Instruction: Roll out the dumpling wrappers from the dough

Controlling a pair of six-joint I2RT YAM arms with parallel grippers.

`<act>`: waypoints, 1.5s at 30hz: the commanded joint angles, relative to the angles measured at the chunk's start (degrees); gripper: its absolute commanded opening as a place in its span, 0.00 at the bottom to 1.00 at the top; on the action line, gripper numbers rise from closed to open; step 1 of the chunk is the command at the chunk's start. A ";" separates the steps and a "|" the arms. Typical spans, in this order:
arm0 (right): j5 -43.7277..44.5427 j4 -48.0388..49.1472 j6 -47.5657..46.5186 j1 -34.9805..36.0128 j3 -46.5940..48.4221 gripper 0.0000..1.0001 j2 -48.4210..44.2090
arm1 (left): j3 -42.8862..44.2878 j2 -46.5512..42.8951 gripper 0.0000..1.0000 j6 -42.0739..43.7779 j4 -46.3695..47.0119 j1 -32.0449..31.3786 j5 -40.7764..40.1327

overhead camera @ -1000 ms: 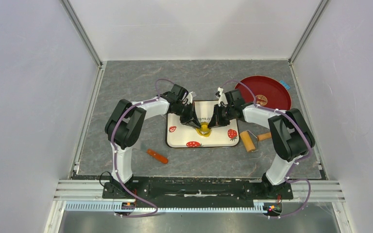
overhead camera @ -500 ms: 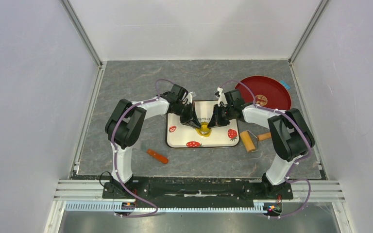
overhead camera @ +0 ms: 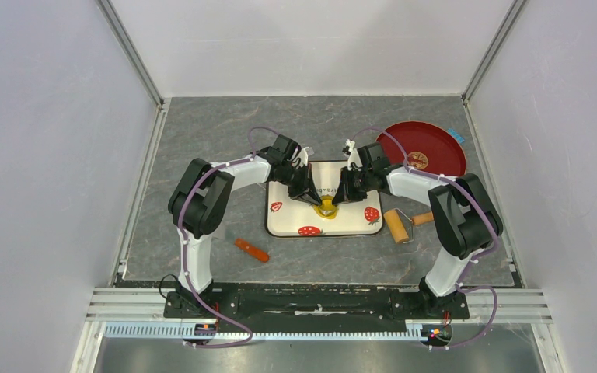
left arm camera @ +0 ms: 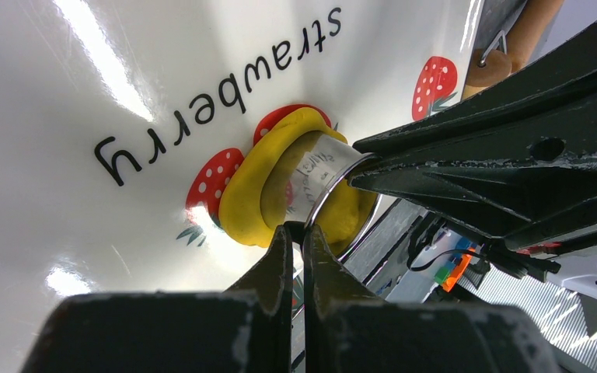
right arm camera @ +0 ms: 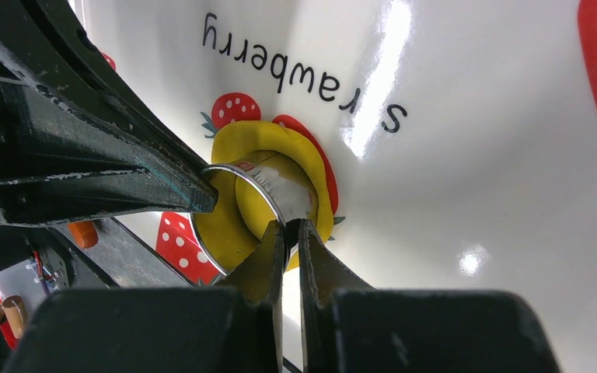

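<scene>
A flattened patch of yellow dough (overhead camera: 327, 207) lies on the white strawberry-print tray (overhead camera: 288, 221), near its front middle. A small metal ring cutter (left arm camera: 334, 167) stands pressed into the dough (left arm camera: 242, 203). My left gripper (left arm camera: 298, 230) is shut on the ring's rim from one side. My right gripper (right arm camera: 290, 225) is shut on the ring cutter (right arm camera: 268, 190) from the opposite side, with dough (right arm camera: 311, 167) around it. In the top view the two grippers (overhead camera: 317, 198) (overhead camera: 339, 197) meet over the dough. No separate cut wrapper shows.
A tan wooden roller (overhead camera: 397, 225) lies on the table just right of the tray. A red round plate (overhead camera: 435, 144) sits at the back right. An orange tool (overhead camera: 252, 249) lies in front of the tray's left corner.
</scene>
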 commanded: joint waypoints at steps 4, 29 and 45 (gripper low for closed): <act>7.97 -7.39 -4.41 2.99 -3.75 0.02 6.31 | -3.95 8.67 0.02 1.97 -3.99 -1.98 -12.87; 5.21 -9.44 -5.41 2.99 0.97 0.37 3.10 | -4.77 5.48 0.17 3.36 -4.43 -1.98 -12.67; 6.65 -13.39 -6.71 2.99 6.03 0.68 0.84 | 0.72 2.74 0.35 6.79 -10.75 -1.98 -13.69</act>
